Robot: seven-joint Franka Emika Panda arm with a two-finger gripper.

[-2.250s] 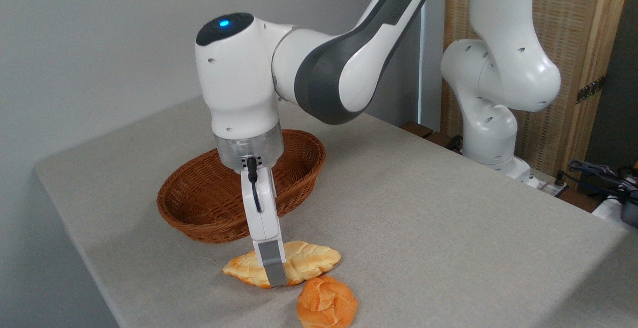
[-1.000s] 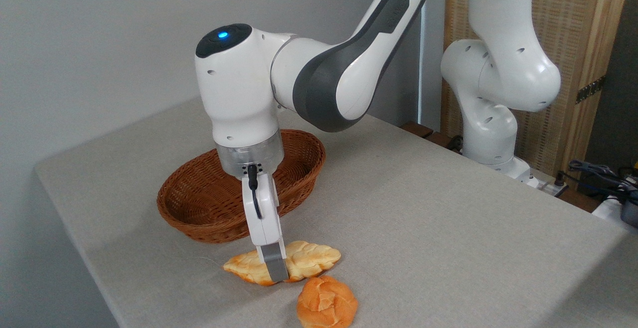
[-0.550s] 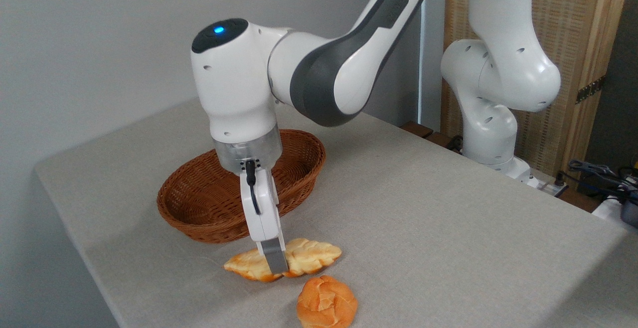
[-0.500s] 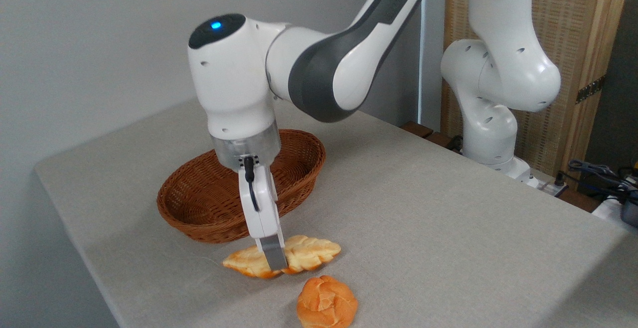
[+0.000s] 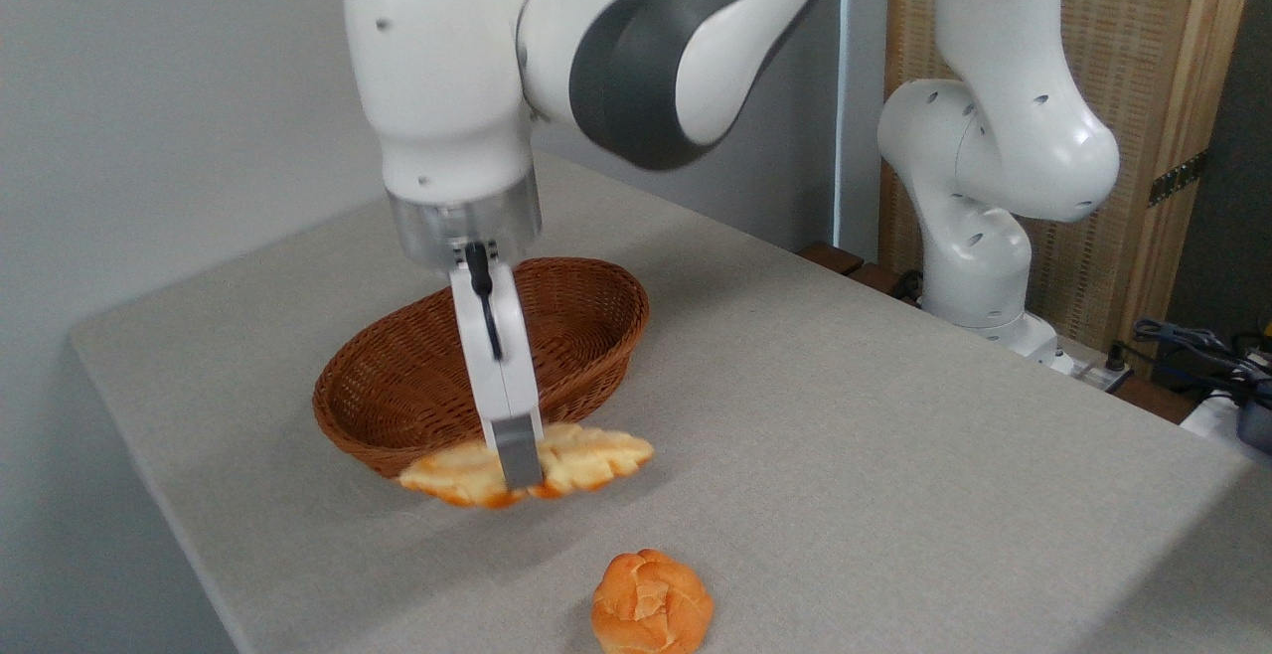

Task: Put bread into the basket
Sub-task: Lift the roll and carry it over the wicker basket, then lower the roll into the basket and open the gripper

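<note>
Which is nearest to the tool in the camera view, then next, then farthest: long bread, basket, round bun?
1. The bread: clamped in the tool, lifted off the table.
2. The basket: just behind the tool.
3. The round bun: toward the front edge, right of the tool.

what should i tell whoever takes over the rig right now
Gripper: shut on the bread, gripping it across the middle, held just above the table.
Bread: in the air, close to the near rim of the basket, not yet over it.
Basket: nothing visible in it.
Bun: on the table at the front, untouched.
Done: bread grasped and raised.
Left: carry the bread over the basket, lower it, open the gripper.
</note>
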